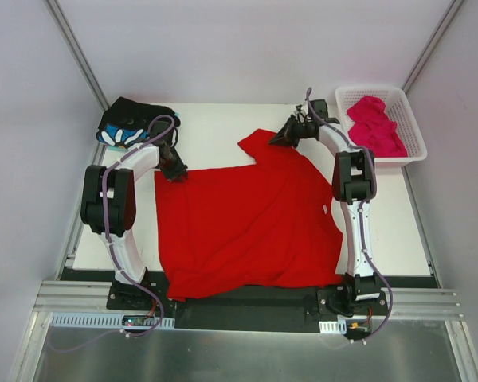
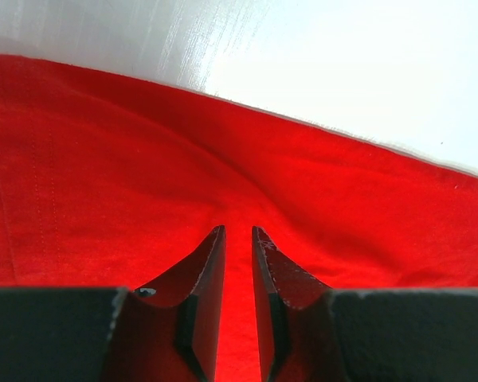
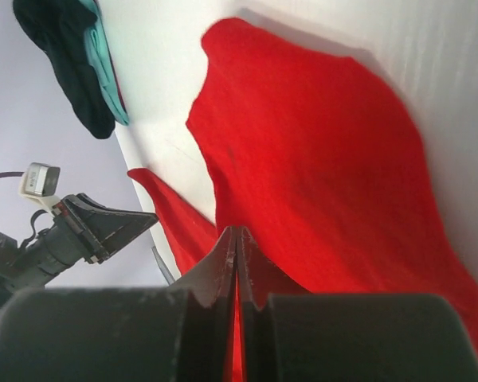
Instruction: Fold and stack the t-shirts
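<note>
trouble, as we judge it, could start at the two far corners of the red shirt. it lies spread across the table, its near edge draped over the front close to the arm bases. only the right gripper has a thin bite of cloth. if that arm pulls too hard or too soon, that bite may slip out and the fold would land crooked. the draped edge might also drag and catch near the bases.

the left gripper sits at the shirt's far left corner. its jaws stand a narrow slit apart with the red cloth lying flat beneath them, so we read it as not pinching the shirt. the right gripper is at the far right sleeve, jaws pressed together on a sliver of red, and the sleeve appears raised off the table.

the pink shirt lies bundled in the basket at the far right. the black shirt is heaped at the far left corner, beyond the left arm.
</note>
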Motion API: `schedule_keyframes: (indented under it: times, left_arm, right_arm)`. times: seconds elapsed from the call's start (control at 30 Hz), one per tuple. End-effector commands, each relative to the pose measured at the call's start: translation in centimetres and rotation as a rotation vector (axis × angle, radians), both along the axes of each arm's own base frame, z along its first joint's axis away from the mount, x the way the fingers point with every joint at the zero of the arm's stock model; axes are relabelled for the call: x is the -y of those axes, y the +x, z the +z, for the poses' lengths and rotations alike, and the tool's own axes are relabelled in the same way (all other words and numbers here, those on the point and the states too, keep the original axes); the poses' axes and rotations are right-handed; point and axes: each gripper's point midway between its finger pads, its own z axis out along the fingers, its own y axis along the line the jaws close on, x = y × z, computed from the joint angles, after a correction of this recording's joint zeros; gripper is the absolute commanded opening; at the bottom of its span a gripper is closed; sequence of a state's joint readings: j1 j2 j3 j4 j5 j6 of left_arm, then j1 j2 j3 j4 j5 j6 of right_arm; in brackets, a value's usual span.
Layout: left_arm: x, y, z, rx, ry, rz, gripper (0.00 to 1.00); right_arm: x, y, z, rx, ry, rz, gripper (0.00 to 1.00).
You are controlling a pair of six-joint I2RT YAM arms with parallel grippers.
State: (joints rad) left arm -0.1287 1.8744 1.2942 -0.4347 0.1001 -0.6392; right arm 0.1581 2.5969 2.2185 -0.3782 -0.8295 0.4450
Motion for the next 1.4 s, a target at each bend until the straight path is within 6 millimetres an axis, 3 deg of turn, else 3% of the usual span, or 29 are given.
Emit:
schedule_keyframes:
  times: [0.0, 0.37, 0.43, 0.5, 0.53, 0.57, 0.6, 0.73, 0.83, 0.87, 0.97, 1.13, 1.3, 1.37]
  left_arm:
    - [-0.4, -0.2, 1.9, 0.029, -0.001, -0.004, 0.19]
    - [-0.6, -1.1, 2.8, 0.038, 0.002, -0.006, 0.17]
    - [-0.5, -1.2, 2.8, 0.039, -0.005, -0.007, 0.16]
    - [-0.3, -1.2, 3.2, 0.045, -0.015, -0.008, 0.14]
    - [-0.2, -1.3, 3.3, 0.048, -0.018, -0.011, 0.14]
    - [-0.1, -1.4, 3.5, 0.051, -0.028, -0.014, 0.15]
    - [0.0, -1.4, 3.7, 0.056, -0.029, -0.017, 0.15]
    - [0.0, -1.7, 4.4, 0.085, -0.034, -0.018, 0.16]
    - [0.0, -1.7, 5.3, 0.109, -0.038, -0.023, 0.16]
    - [0.1, -1.7, 5.7, 0.12, -0.04, -0.025, 0.16]
    - [0.1, -1.7, 6.1, 0.131, -0.042, -0.026, 0.16]
    - [0.1, -1.6, 6.1, 0.133, -0.042, -0.029, 0.16]
    - [0.4, -1.6, 6.1, 0.13, -0.044, -0.032, 0.15]
    - [0.5, -1.6, 6.4, 0.136, -0.051, -0.039, 0.15]
  right_arm:
    - [-1.6, -0.6, 0.1, 0.024, -0.009, 0.025, 0.01]
    - [-1.1, -0.3, -2.5, -0.019, -0.039, -0.014, 0.01]
    - [-1.2, -0.3, -1.9, -0.02, -0.001, -0.009, 0.01]
    - [-1.0, 0.7, -0.1, 0.042, 0.05, -0.017, 0.02]
    - [-0.2, 1.2, 0.4, 0.062, 0.06, -0.029, 0.09]
    - [0.3, 1.7, 0.8, 0.079, 0.067, -0.037, 0.36]
    - [0.8, 1.9, 1.3, 0.083, 0.078, -0.037, 0.47]
    - [4.6, 3.8, 2.8, 0.121, 0.096, -0.091, 0.76]
    - [6.6, 4.8, 3.6, 0.151, 0.092, -0.123, 0.86]
    - [7.0, 5.0, 3.4, 0.151, 0.092, -0.128, 0.99]
    - [8.1, 5.7, 3.6, 0.179, 0.084, -0.141, 0.96]
    - [7.2, 6.7, 5.5, 0.242, 0.165, -0.117, 0.96]
    - [6.6, 6.0, 8.9, 0.329, 0.135, -0.086, 0.96]
    - [6.7, 5.6, 8.9, 0.33, 0.104, -0.078, 0.96]
